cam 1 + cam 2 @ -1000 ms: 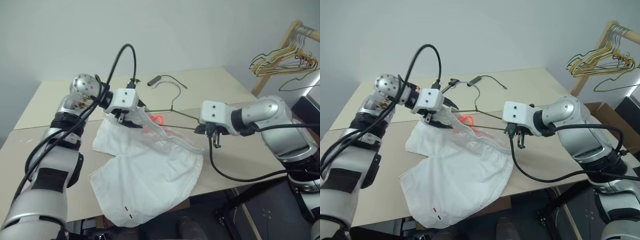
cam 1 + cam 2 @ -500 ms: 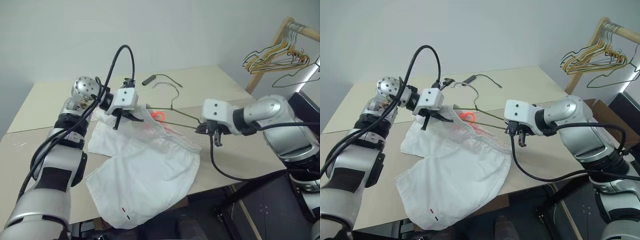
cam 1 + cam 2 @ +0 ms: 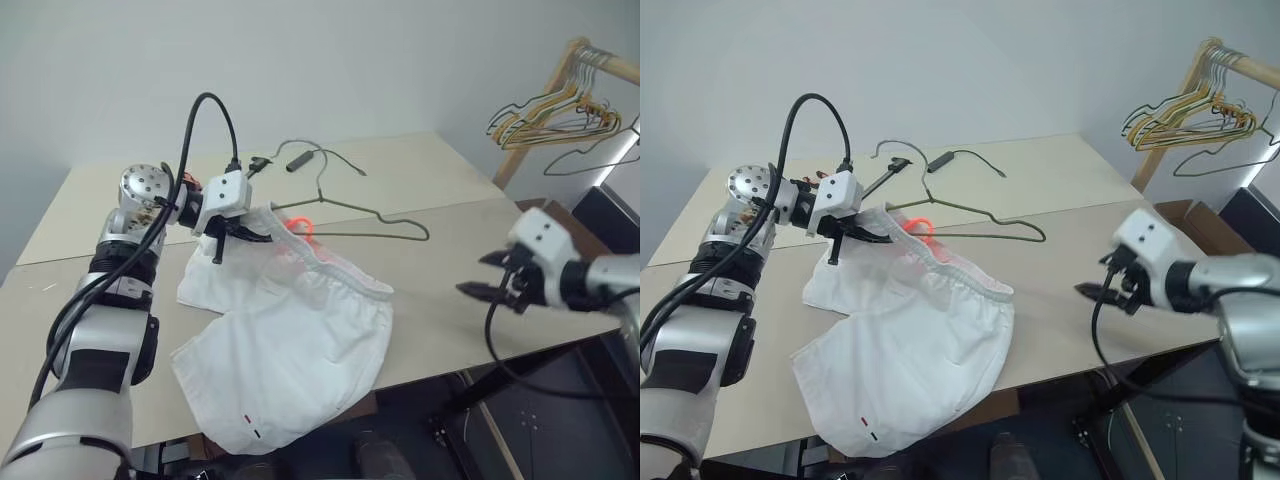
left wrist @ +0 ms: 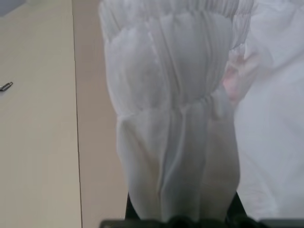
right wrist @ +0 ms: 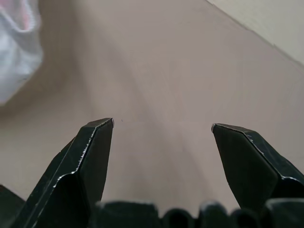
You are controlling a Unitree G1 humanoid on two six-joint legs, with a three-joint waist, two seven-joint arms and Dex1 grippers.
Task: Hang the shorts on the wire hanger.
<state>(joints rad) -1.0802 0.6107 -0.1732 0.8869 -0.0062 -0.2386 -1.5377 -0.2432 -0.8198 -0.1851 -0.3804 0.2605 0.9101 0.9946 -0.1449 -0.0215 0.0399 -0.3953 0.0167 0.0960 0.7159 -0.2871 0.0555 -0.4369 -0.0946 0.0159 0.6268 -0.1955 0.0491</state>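
Two grippers: left gripper (image 3: 243, 236) jaws clamp the shorts (image 3: 300, 350); right gripper (image 3: 487, 279) jaws gape empty.

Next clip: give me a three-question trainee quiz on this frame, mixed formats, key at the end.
1. True or false: the right pincer is shut on the wire hanger.
2. What does the left pincer grip?
A. the hanger's hook
B. the waistband of the shorts
C. a black cable
3. Fill in: the wire hanger lies flat on the ____, one end by the shorts' waistband.

Key:
1. False; its fingers stand apart over bare table, away from the hanger.
2. B; the left wrist view shows gathered white fabric between its fingers.
3. table
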